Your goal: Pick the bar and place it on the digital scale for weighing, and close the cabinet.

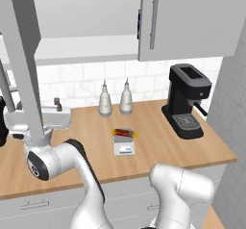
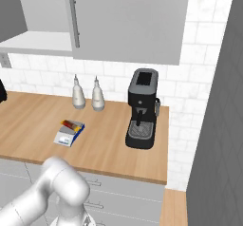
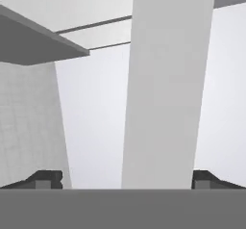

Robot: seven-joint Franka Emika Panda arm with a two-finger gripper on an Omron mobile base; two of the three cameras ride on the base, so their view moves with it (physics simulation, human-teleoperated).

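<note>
Bar [image 1: 124, 133]: lies flat on top of the digital scale [image 1: 124, 146], yellow-orange wrapper with a red-brown middle; I judge the weighing step done.
Digital scale: sits on the wooden tabletop [image 1: 153, 148], well to the left of the black coffee machine [image 1: 186, 99] and in front of the two white bottles [image 1: 115, 98].
Cabinet: wall cabinet above the coffee machine; its right door [image 1: 192, 19] is shut, with a long vertical handle [image 1: 153, 17]. Its left door [image 1: 21, 74] stands swung out, seen edge-on, far left of the coffee machine.
My hand [image 3: 122, 180]: fingers spread wide, holding nothing; one dark fingertip [image 3: 45, 179] shows at each lower corner of the hand view, and the pale edge of the open door [image 3: 168, 83] rises between them. Whether either tip touches it I cannot tell.
Handling, door: I judge it stiff, flat and smooth, turning on its hinge, so it is better pushed on the broad face than pinched. A slipping contact along the thin edge is the risk.
Handling, bar: probably light, with a slippery wrapper; leave it undisturbed.
</note>
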